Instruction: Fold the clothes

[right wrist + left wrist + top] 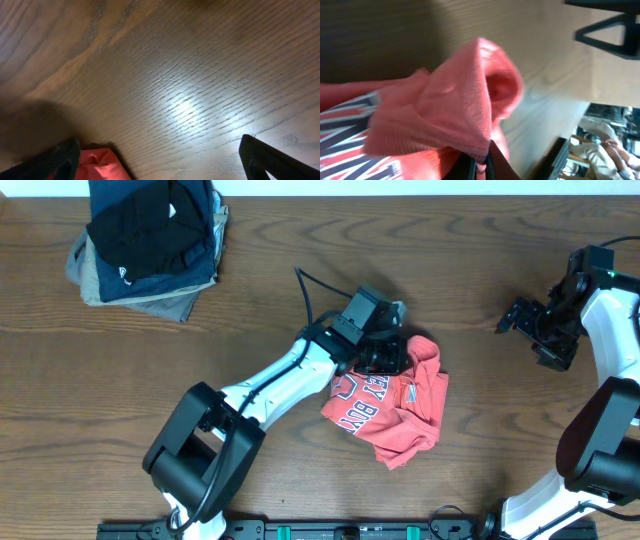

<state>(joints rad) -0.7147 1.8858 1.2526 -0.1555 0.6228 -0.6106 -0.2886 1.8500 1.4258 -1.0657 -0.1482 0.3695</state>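
I am pinching a fold of the coral T-shirt [405, 410] tight in my left gripper [479, 168], at the upper edge of the crumpled heap lying near the middle of the table [300, 270]. My right gripper [522, 320] is hanging over bare wood to the right, apart from the T-shirt, jaws spread wide and grasping nothing. A stack of folded dark clothes [150, 240] is sitting at the far left corner.
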